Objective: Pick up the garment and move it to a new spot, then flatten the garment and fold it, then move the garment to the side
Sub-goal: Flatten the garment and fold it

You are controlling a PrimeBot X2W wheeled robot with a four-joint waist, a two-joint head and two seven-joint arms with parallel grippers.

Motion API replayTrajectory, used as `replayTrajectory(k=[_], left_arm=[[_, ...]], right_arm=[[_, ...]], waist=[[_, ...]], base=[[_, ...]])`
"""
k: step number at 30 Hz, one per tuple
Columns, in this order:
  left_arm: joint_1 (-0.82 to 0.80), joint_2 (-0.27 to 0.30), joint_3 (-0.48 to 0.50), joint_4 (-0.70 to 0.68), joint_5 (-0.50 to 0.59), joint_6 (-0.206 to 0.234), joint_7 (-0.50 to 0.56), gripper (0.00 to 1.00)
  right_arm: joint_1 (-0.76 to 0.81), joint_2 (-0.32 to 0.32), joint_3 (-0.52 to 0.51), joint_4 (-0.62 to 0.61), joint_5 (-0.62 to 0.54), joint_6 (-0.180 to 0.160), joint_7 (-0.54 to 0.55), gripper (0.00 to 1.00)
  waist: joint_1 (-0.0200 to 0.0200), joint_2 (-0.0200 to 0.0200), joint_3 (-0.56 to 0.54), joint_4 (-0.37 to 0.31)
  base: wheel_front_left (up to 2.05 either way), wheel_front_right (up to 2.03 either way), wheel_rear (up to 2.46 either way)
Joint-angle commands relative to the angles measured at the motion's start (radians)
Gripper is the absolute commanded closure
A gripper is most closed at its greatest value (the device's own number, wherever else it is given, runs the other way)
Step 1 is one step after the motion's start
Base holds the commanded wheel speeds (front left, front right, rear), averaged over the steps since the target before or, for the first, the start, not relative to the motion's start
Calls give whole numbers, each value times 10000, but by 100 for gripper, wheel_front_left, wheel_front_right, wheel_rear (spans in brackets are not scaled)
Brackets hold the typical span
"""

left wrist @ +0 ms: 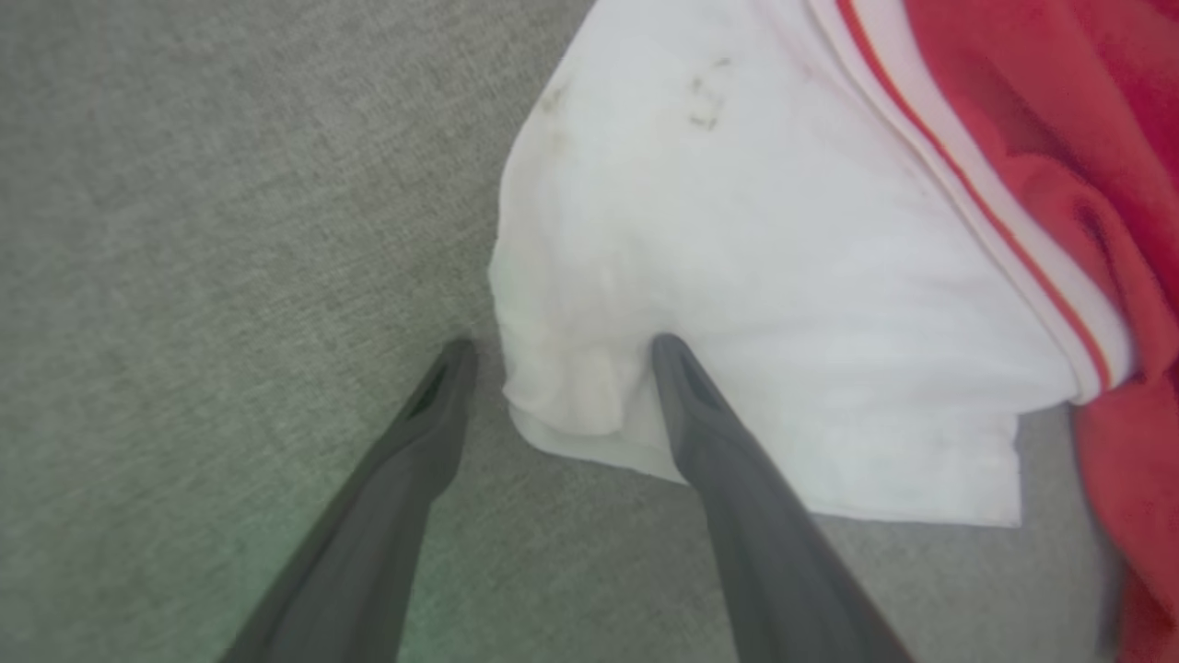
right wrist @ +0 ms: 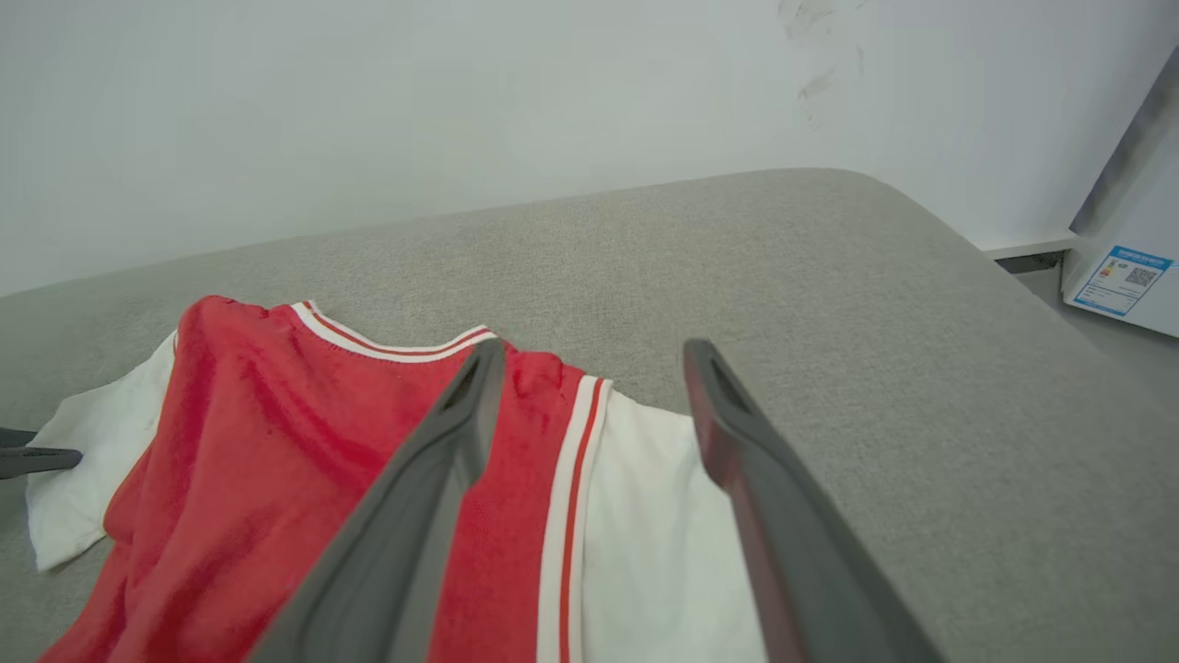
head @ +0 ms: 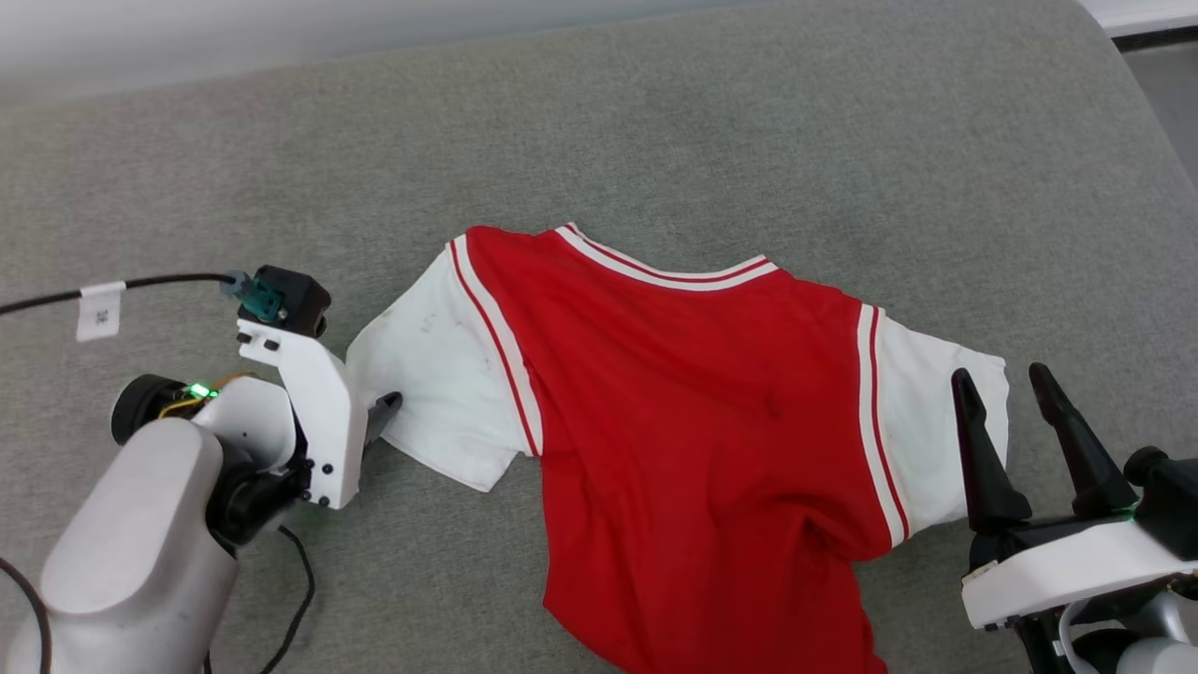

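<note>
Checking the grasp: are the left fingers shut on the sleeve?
No, the left fingers stand open, with a corner of the sleeve between them.

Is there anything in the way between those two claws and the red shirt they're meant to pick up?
Nothing visible does. The left gripper is open at the garment, with a corner of one white sleeve between its fingers. The right gripper is open over the other sleeve. Around the shirt lies bare grey cushion.

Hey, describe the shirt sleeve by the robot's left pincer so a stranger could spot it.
On the grey fabric cushion lies a bright red jersey shirt. Its white short sleeve on the robot's left sits at the open left pincer. Unlike the opposite white sleeve, it carries faint dark smudges.
</note>
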Motion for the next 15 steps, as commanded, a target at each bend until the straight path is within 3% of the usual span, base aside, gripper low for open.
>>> replayTrajectory(k=[1,3,4,5,6,10,15], left_arm=[[387,-121,-314,476,-66,-51,393,0],[511,-214,-546,652,-160,-47,769,0],[556,-311,-639,683,-210,-58,878,42],[603,-409,-751,686,-256,-67,975,61],[637,-493,-812,667,-269,-73,985,100],[721,-566,-633,525,-107,210,270,100],[903,-646,-192,124,208,910,-1153,100]], right_arm=[[-172,31,22,88,84,-5,-56,0],[-197,31,26,191,136,-5,-88,0],[-199,31,29,246,148,-5,-97,0],[-217,31,13,284,140,-5,-116,0],[-231,31,-14,326,151,-5,-120,0],[-223,31,-119,466,203,-5,-35,0],[-173,30,-348,561,297,-5,169,0]], waist=[[0,-1,134,-117],[0,-1,167,-143],[0,-1,175,-150],[0,-1,178,-148],[0,-1,166,-135],[0,-1,-21,8],[0,-1,-432,370]], base=[[0,0,0],[0,0,0],[0,0,0],[0,0,0],[0,0,0],[0,0,0],[0,0,0]])
